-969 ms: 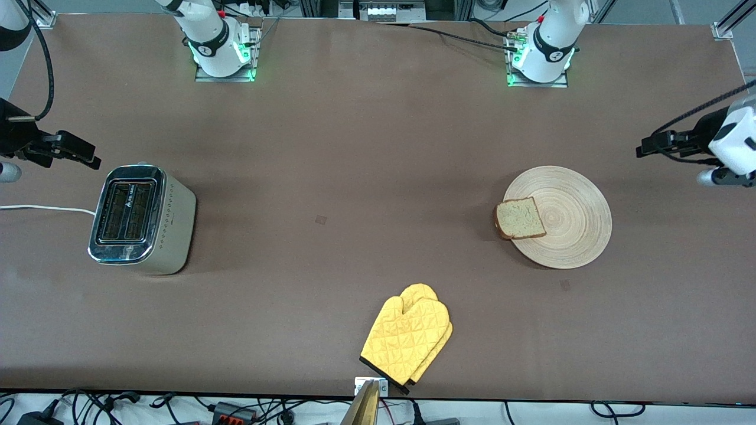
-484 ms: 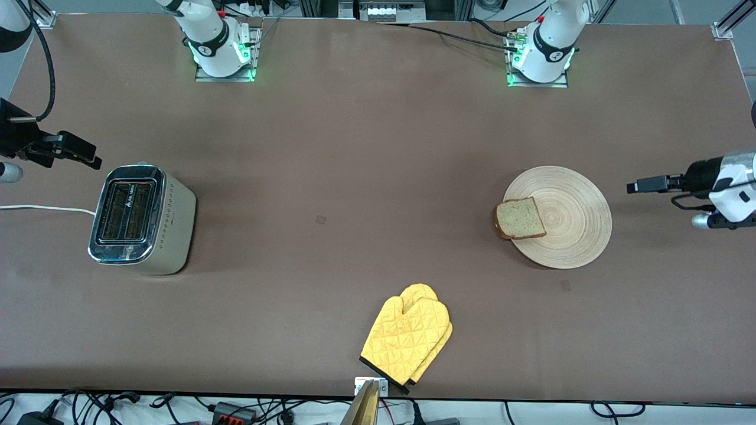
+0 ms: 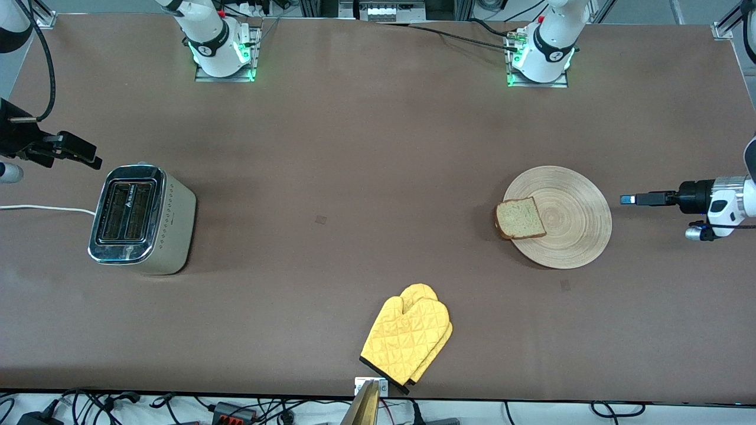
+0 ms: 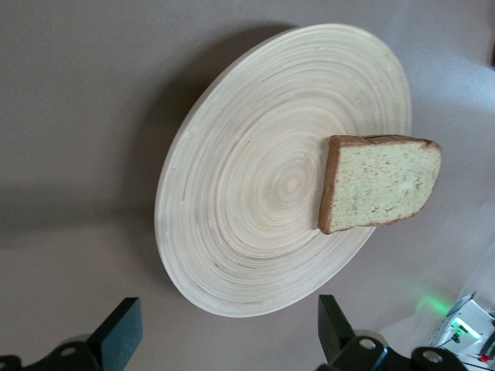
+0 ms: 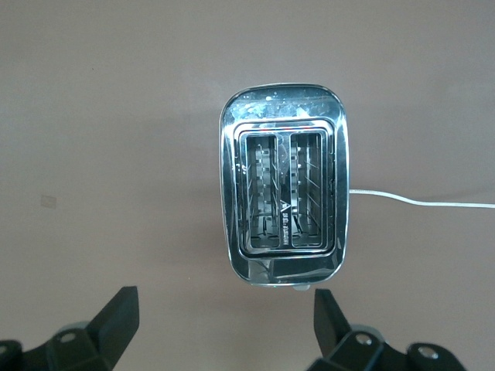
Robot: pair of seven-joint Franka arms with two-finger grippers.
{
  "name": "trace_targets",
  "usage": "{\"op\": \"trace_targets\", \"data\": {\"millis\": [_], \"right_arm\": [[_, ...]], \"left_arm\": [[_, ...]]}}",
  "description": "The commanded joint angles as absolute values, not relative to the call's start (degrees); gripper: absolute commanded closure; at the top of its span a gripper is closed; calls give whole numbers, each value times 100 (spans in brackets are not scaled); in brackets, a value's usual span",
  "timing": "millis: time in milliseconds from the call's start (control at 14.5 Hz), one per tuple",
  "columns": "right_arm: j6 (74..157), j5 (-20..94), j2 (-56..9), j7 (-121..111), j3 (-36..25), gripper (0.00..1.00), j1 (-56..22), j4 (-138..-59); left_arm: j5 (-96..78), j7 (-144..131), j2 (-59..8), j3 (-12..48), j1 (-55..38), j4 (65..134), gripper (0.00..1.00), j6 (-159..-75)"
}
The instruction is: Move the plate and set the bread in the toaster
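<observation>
The wooden plate [image 3: 557, 216] lies toward the left arm's end of the table, and the bread slice [image 3: 520, 218] rests on its rim, overhanging the edge that faces the toaster. In the left wrist view the plate [image 4: 255, 178] and bread [image 4: 377, 182] show ahead of the jaws. My left gripper [image 3: 627, 199] is open and empty, beside the plate toward the table's end, apart from it. The toaster [image 3: 142, 218] stands at the right arm's end, both slots empty, also in the right wrist view [image 5: 282, 185]. My right gripper [image 3: 88, 159] is open and empty, just off the toaster.
A yellow oven mitt [image 3: 407, 337] lies near the front edge, midway along the table. The toaster's white cord [image 3: 41, 208] runs off the table's end. The brown table [image 3: 354, 147] is bare between toaster and plate.
My left gripper has come down and swung in toward the plate's edge, now tilted down and pointing at it. The right arm, plate, bread and toaster have not moved.
</observation>
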State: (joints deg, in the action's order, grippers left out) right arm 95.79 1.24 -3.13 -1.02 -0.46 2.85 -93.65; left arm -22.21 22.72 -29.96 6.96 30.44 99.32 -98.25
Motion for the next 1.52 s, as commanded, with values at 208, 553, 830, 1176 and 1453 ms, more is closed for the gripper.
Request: {"op": "trace_targets", "data": {"millis": [208, 553, 830, 1176, 1453], "right_arm": [[9624, 141, -176, -167, -18, 0, 325, -9519], [9615, 149, -176, -158, -17, 0, 316, -9519], [9633, 149, -176, -149, -18, 0, 325, -9519], [9642, 149, -176, -149, -18, 0, 334, -9519], [9650, 149, -176, -149, -9, 0, 334, -9519]], "left_arm": [[-2355, 2390, -3199, 782, 3173, 10291, 0, -10238], [-2601, 2733, -3208, 782, 3173, 10608, 0, -10678], [-2707, 3136, -3392, 791, 3173, 10608, 3, -10897], [-2874, 3225, -3568, 809, 3155, 10608, 11, -10942], [-2962, 3234, -3656, 817, 3155, 10617, 23, -10942]]}}
